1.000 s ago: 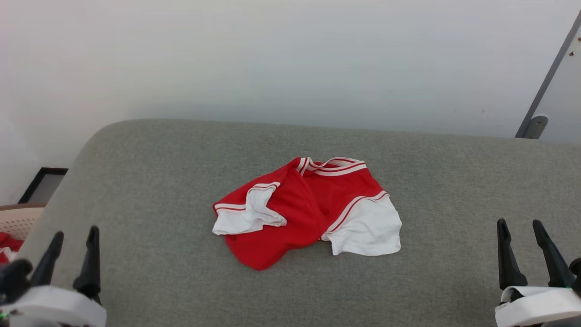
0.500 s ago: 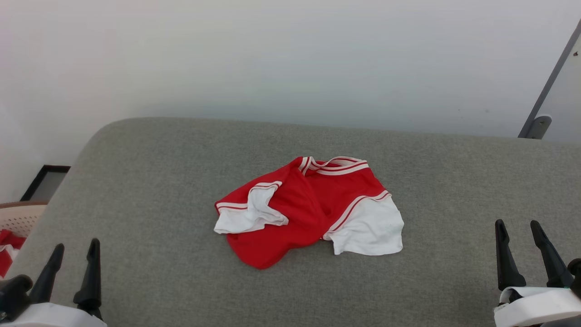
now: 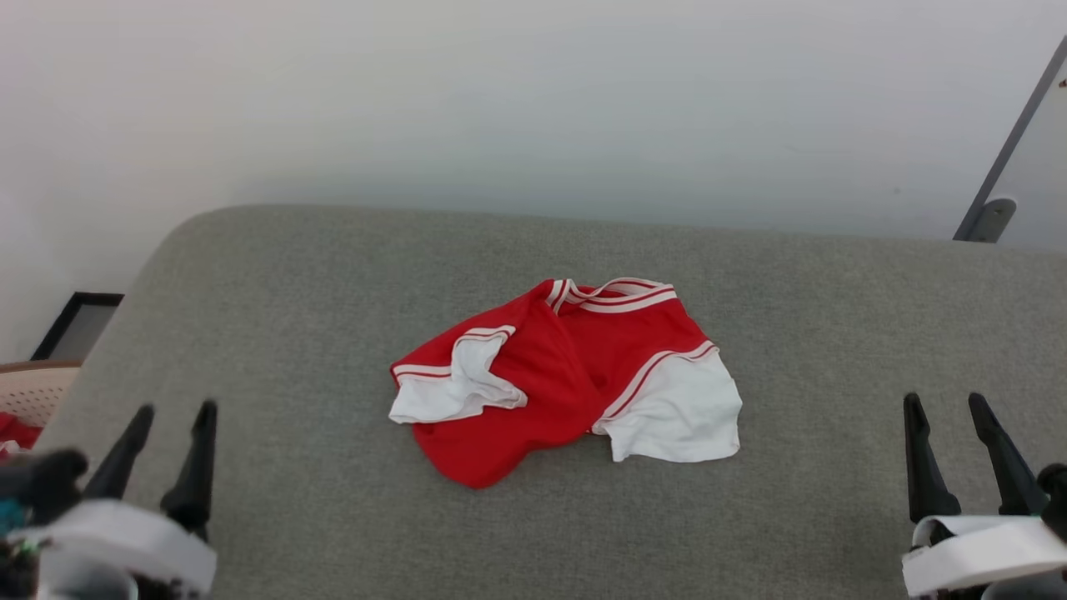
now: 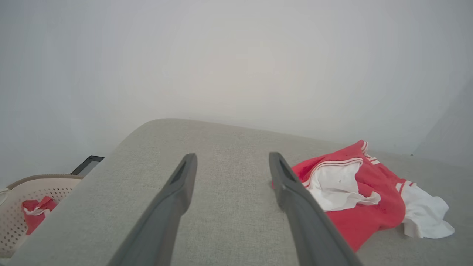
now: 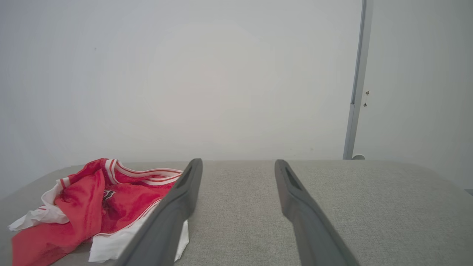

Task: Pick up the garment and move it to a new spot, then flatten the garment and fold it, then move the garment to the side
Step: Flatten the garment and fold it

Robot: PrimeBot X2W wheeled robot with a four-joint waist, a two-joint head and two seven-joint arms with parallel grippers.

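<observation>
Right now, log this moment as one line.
stage: pre-grasp | garment: crumpled, centre of grey surface | left tool: open, empty | right tool: open, empty

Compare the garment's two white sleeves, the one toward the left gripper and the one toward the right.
The left-hand sleeve is crumpled and folded on itself; the right-hand sleeve lies spread and mostly flat. The left-hand sleeve shows a small white area, the right-hand sleeve a broad one. Both are white, edged by red-and-white stripes, on the grey cushion.
</observation>
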